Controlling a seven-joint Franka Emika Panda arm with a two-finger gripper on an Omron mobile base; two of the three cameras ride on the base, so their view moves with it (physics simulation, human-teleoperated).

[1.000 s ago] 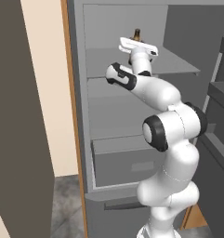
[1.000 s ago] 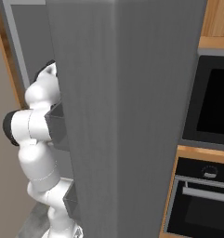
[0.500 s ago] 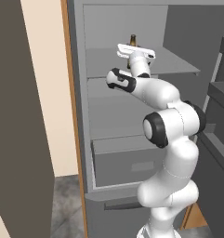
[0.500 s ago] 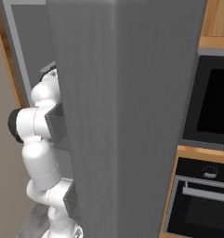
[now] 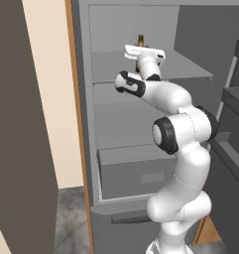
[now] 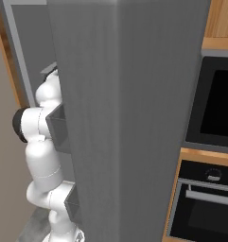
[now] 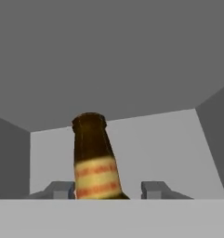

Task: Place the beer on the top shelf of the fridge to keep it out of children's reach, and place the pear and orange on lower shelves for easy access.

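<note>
Left base view, L to R: brown wall panel at far left, then cream wall, then the fridge (image 5: 86, 149) w/ its door swung open to the right. Inside: top shelf (image 5: 190, 69) up high, a lower shelf (image 5: 111, 94) just beneath it, and the boxy bottom drawer (image 5: 136, 173) under that. White arm rises from lower right, bends at the elbow and reaches up into the top compartment. Gripper (image 5: 143, 52) sits over the top shelf; neck of the beer (image 5: 140, 39) pokes up just above the hand, upright.

Right base view, L to R: arm's white links at left, partly tucked behind the grey fridge door (image 6: 129, 118), which takes up the middle. Black ovens (image 6: 214, 142) in wood cabinetry at far right.

Hand view: beer (image 7: 95, 162) stands a bit left of centre, brown glass w/ yellowish label, leaning slightly. Left fingertip (image 7: 62, 189) is right against the bottle's side; right fingertip (image 7: 156, 189) stands apart from it w/ a visible gap. Jaws look open about a bottle's width, but can't tell if they still clamp the bottle. Bottle's base is hidden, so contact w/ shelf can't be told. Grey fridge walls behind.
</note>
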